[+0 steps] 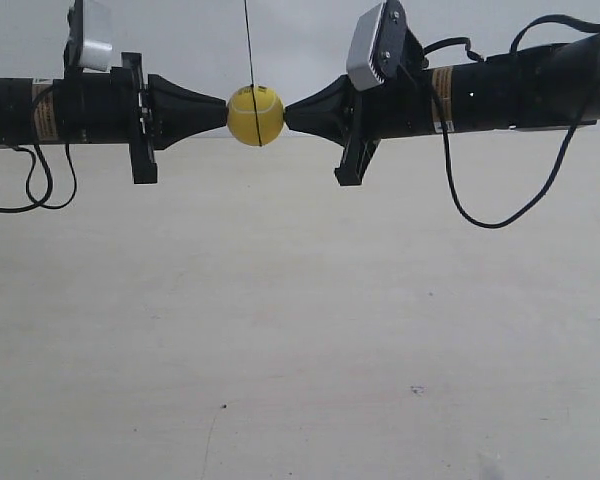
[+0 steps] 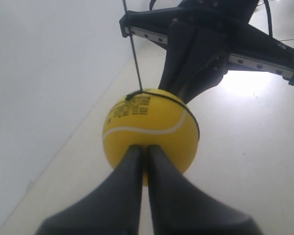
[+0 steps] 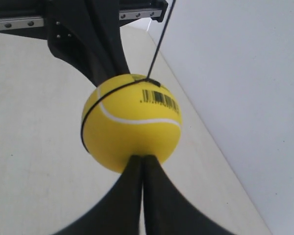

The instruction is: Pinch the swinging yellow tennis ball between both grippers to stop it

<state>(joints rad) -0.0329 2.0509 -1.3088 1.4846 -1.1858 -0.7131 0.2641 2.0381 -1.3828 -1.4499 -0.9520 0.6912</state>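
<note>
We have the small bright-yellow tennis ball [image 1: 255,115], matte with a white curved seam and dark print, hanging by a thin dark string [image 1: 248,40] from its 12 o'clock, well above the pale worktop [image 1: 300,350]. The black tapered left tool [image 2: 143,151] and right tool [image 3: 142,159], each clenched with its fingers together, press the ball at 9 and 3 o'clock. We judge that such narrow, hard tips could slide off-centre on the round skin and squirt the ball free.

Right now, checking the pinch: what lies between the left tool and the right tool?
Only the yellow tennis ball on its string; the left tool and right tool each touch it, as the exterior and wrist views show.
</note>
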